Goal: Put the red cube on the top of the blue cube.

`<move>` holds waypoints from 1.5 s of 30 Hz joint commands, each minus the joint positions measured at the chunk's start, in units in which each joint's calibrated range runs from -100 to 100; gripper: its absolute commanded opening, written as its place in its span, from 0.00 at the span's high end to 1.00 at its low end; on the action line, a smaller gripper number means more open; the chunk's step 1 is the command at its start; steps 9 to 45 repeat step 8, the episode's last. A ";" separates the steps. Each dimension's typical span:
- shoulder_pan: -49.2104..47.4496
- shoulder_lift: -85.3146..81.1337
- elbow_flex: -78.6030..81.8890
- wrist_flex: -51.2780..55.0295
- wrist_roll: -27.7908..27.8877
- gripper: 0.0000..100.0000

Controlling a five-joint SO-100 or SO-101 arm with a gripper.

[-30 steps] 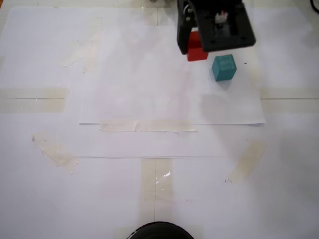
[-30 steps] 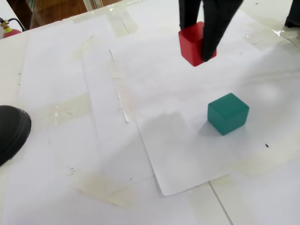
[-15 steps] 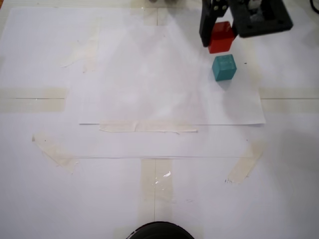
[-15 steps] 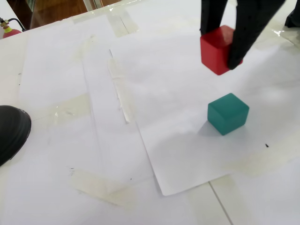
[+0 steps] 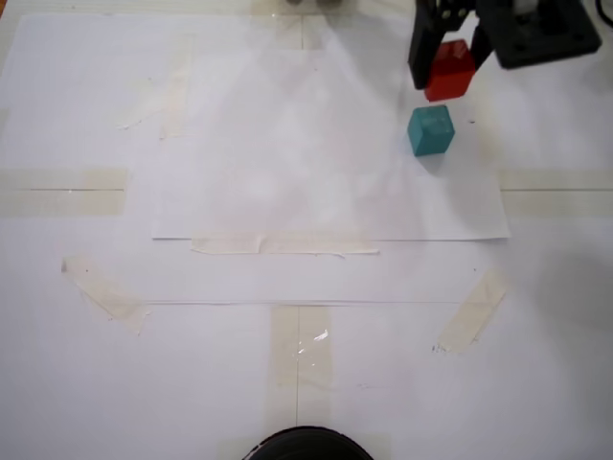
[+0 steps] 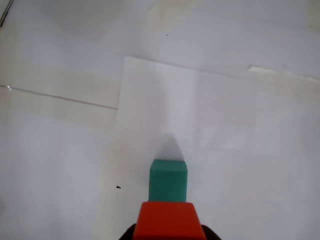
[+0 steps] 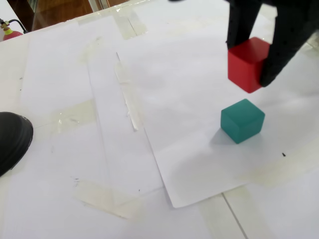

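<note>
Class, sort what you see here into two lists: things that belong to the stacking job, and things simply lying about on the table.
Part of the job:
- red cube, held in the claw, off the table
- blue cube, resting on the white paper sheet

Just lying about:
- tape strips on the paper
- dark rounded object at the table edge

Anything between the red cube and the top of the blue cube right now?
Nothing visible. The red cube hangs in the gripper above the paper, and the blue cube stands alone with its top bare; only open air lies between them.
</note>
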 commanded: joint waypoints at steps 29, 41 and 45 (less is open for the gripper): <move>-1.41 1.98 -4.18 -3.15 -0.63 0.86; -1.41 1.98 -4.18 -3.15 -0.63 0.86; -1.41 1.98 -4.18 -3.15 -0.63 0.86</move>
